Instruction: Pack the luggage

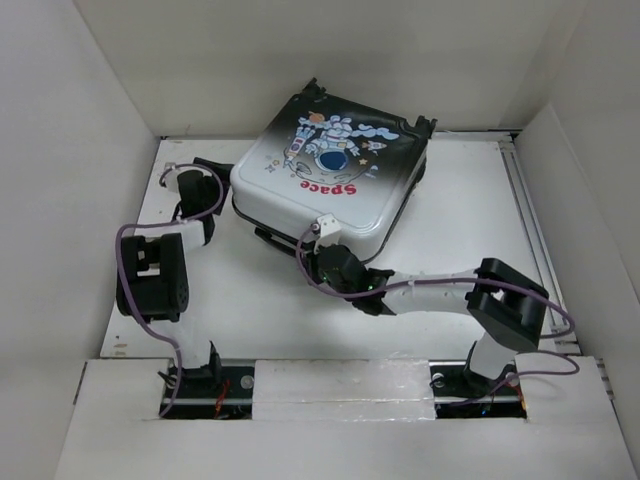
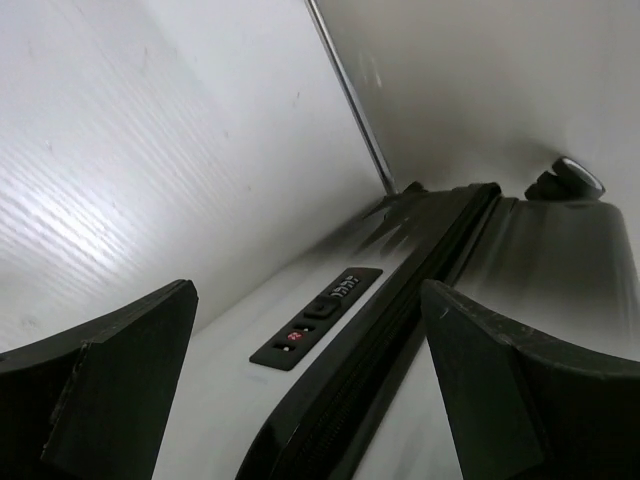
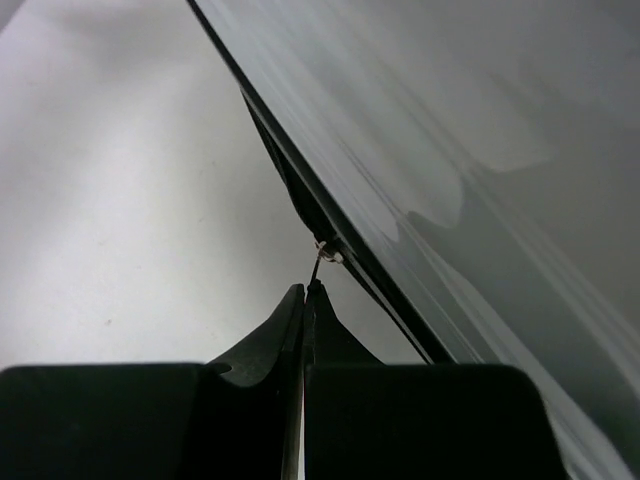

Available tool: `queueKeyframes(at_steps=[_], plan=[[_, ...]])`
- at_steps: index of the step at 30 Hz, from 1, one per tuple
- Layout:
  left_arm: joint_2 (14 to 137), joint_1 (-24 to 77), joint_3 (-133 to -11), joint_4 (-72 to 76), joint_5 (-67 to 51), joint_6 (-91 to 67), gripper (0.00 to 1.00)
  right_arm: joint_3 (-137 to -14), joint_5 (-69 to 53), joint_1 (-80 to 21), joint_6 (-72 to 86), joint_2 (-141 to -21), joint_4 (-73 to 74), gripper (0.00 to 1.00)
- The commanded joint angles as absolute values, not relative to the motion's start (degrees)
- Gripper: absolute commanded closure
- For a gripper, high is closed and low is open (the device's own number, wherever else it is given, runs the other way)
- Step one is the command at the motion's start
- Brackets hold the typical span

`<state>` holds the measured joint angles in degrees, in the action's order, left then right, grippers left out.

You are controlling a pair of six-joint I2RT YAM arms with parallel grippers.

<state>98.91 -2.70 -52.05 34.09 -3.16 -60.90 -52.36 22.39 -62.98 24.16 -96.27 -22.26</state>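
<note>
At the back of the table (image 1: 260, 320), the luggage (image 1: 330, 170) lies flat, print up, lid down. Your right gripper (image 3: 305, 300) is pinching what looks like the zipper pull (image 3: 318, 262) at the near edge. Tug off the track's line and the pull may slip free, or the case may drag. Your left gripper (image 2: 308, 300) stands spread beside the lock panel (image 2: 318, 318), bracing nothing. Count: one case, one pull, one lock panel, two grippers.

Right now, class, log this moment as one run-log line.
luggage: lid down, print up | left jaws: open beside lock | right jaws: shut on zipper pull
</note>
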Motion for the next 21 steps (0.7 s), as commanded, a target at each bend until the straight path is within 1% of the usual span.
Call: queueKeyframes(at_steps=[1,4,7,8,11,12,14,15,19,21], plan=[[94.7,8.0,-48.4,34.3,-18.9,-53.7,0.09,-53.3,10.4,-66.6,24.5,-94.4,-24.6,1.0],[92.3,12.5,-45.4,35.0,-18.9,-53.2,0.09,-51.5,12.1,-66.6,23.9,-93.0,-23.9,1.0],[90.1,15.3,-42.0,37.0,-20.6,-54.6,0.09,-53.3,9.4,-66.6,21.3,-93.0,-23.3,1.0],[89.3,15.3,-40.9,37.9,-22.2,-54.6,0.11,-53.8,5.7,-66.6,19.8,-93.0,-22.7,1.0],[84.0,15.3,-36.0,37.9,-22.2,-54.6,0.11,-55.5,1.2,-66.6,19.1,-94.6,-22.7,1.0],[81.6,15.3,-35.2,37.3,-22.2,-54.1,0.11,-56.3,-0.8,-67.1,19.1,-95.3,-22.1,1.0],[80.1,15.3,-35.2,32.7,-22.2,-52.2,0.11,-56.3,-3.3,-67.1,18.0,-94.5,-20.4,1.0],[79.5,15.8,-35.2,32.7,-23.0,-52.2,0.11,-56.3,-6.0,-67.1,17.5,-94.5,-19.5,1.0],[76.6,15.8,-29.3,35.5,-25.0,-54.1,0.11,-59.7,-9.0,-67.1,16.2,-93.7,-14.3,1.0],[74.1,15.8,-27.6,34.4,-22.8,-54.7,0.11,-61.3,-9.5,-67.1,16.2,-94.3,-11.8,0.98]])
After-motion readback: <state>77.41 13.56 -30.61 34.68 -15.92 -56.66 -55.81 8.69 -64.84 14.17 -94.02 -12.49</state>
